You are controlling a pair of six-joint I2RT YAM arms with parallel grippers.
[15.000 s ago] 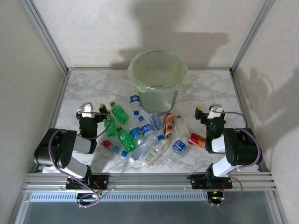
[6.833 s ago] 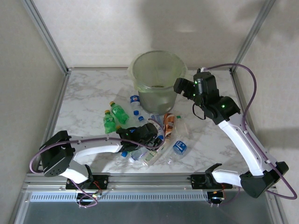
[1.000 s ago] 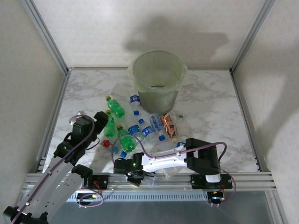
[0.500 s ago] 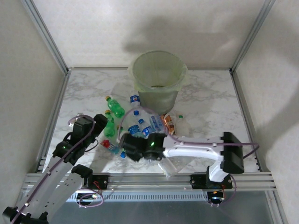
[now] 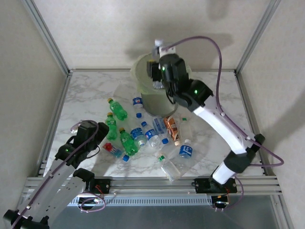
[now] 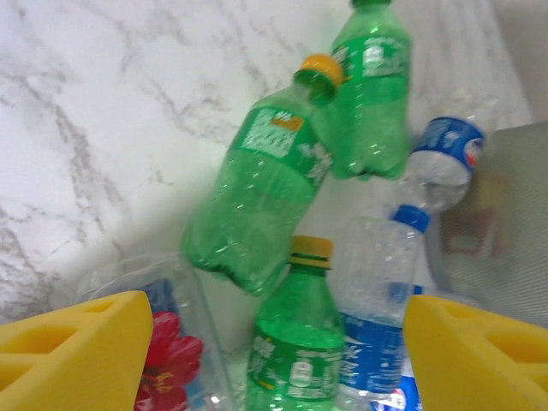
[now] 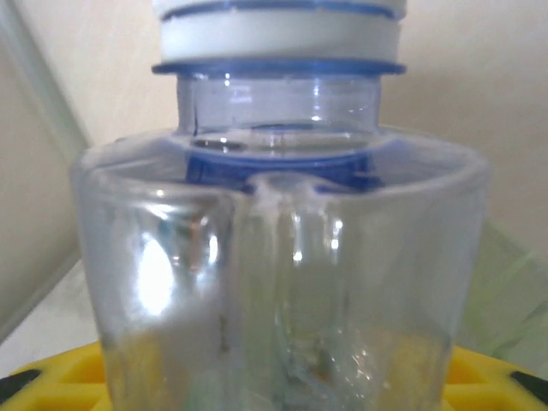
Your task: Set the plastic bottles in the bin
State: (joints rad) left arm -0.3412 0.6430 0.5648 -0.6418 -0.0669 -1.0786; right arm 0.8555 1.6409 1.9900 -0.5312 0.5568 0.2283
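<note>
Marble counter (image 5: 90, 90), carrying the green-lined bin (image 5: 153, 102). Before the bin, a scatter of loose bottles (image 5: 127, 143) lying flat — clear, green, a few blue-labelled. Over the bin's rim, right jaws clenched on a clear bottle (image 7: 274, 257), white-capped, blue-ringed at the neck. Near-left of the bin, left jaws spread wide, grasping nothing, above three green bottles (image 6: 257, 197).

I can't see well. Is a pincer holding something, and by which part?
The right pincer holds a clear bottle by its body, over the bin. The left pincer is open and holds nothing.
</note>
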